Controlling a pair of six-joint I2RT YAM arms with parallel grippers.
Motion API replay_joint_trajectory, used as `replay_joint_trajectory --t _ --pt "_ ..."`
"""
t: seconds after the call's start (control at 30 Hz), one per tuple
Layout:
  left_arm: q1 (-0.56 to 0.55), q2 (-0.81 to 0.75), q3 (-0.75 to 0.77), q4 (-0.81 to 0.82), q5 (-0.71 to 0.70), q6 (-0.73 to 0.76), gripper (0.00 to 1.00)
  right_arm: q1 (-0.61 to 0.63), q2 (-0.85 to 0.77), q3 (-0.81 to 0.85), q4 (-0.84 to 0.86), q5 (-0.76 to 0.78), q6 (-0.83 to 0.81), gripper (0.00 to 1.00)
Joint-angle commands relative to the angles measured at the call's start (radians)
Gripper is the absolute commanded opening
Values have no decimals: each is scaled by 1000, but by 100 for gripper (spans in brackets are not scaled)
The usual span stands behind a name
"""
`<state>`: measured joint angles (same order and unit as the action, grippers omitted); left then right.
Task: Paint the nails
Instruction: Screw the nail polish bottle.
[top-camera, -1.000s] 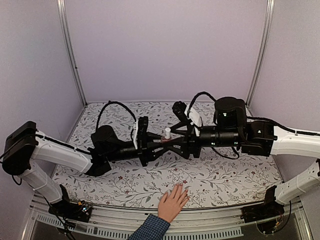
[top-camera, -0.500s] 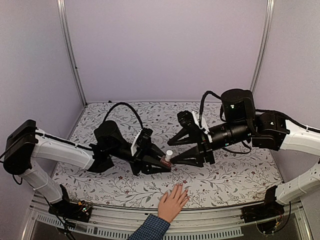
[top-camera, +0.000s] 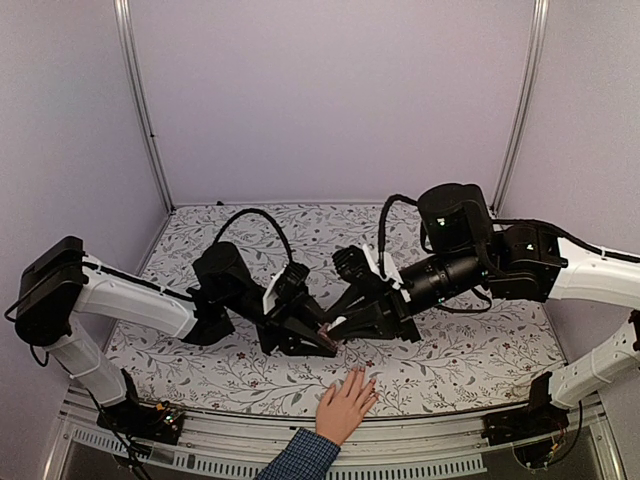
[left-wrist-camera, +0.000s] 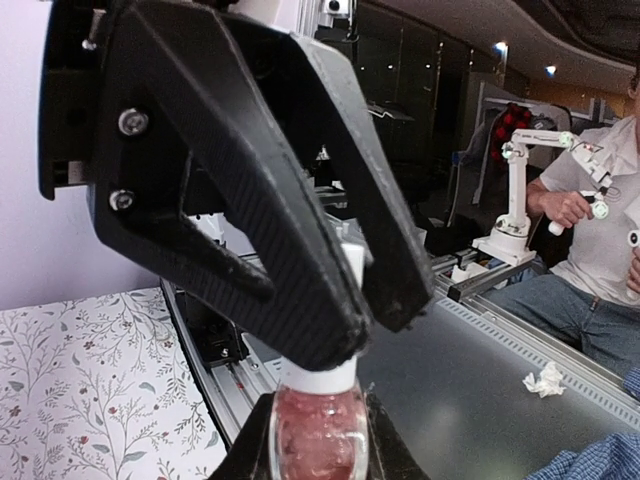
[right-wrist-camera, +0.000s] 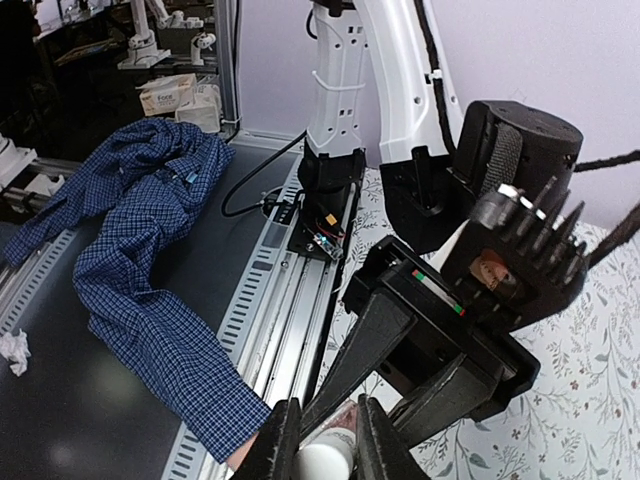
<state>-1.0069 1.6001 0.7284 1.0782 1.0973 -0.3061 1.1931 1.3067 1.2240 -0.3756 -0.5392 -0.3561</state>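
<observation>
Floral table (top-camera: 480, 360), near edge: hand (top-camera: 345, 405) is laid flat, nails (top-camera: 362, 374) near both grippers but apart | pink bottle (left-wrist-camera: 318, 440) is clamped by left gripper (top-camera: 325, 342) | white cap (right-wrist-camera: 325, 462) is pinched by right gripper (top-camera: 337, 325)

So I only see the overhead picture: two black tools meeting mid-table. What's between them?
Observer: The left wrist camera shows a small pink bottle, gripped by the left tool.
Operator: And the other one?
Observer: Its own camera shows the right tool clamped on the bottle's white cap.
Operator: Who owns the hand at the front edge?
Observer: Can't tell who; the right wrist camera catches a long blue checked sleeve stretching in from beyond the table.
</observation>
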Motion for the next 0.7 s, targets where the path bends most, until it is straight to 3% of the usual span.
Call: replay_joint_trajectory --t 0.0,0.13,0.37,0.67 --pt "11 0 13 81 9 -27 0 10 8 18 -20 -14 -9 16" --pt "11 1 7 130 7 -47 0 11 5 1 -1 -22 -6 5" --pt "15 0 11 157 -20 -64 0 10 11 -20 20 -23 9 1" --pt "21 -57 23 -30 -127 59 0 10 108 23 -103 63 2 0"
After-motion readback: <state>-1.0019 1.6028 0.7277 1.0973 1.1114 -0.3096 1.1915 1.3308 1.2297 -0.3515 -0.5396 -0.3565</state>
